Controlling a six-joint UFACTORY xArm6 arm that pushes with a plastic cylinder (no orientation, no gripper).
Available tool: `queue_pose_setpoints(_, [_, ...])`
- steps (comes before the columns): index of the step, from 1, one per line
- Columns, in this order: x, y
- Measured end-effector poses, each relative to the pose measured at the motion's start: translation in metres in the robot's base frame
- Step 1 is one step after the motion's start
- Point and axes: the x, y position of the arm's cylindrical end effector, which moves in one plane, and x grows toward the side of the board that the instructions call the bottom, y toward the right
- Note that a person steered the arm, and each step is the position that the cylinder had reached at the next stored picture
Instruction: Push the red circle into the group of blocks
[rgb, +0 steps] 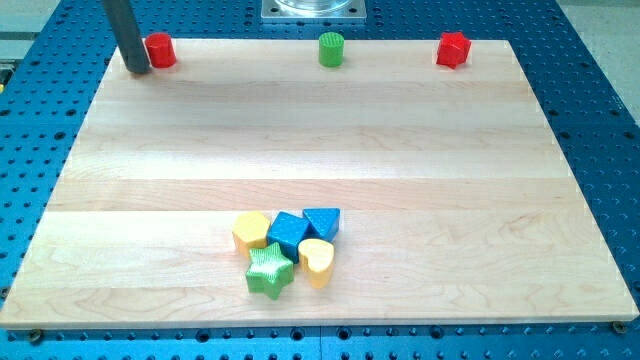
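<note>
The red circle (160, 50) stands at the view's top left corner of the wooden board. My tip (137, 69) rests on the board just left of it, touching or nearly touching its side. The group of blocks lies at the bottom centre: a yellow hexagon (250, 230), a blue cube (288, 235), a blue triangle (322, 221), a yellow heart (317, 260) and a green star (269, 270), packed close together.
A green cylinder (331, 49) stands at the top centre edge of the board. A red angular block (452, 49) stands at the top right. The wooden board (400, 170) lies on a blue perforated table (590, 110).
</note>
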Motion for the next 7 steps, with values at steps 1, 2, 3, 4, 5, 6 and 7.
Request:
queue_pose_setpoints(1, [-0.034,-0.023])
queue_pose_setpoints(2, [-0.045,0.024])
queue_pose_setpoints(3, [0.048,0.085])
queue_pose_setpoints(4, [0.092,0.092])
queue_pose_setpoints(5, [0.055,0.068])
queue_pose_setpoints(6, [0.050,0.137])
queue_pose_setpoints(7, [0.111,0.200])
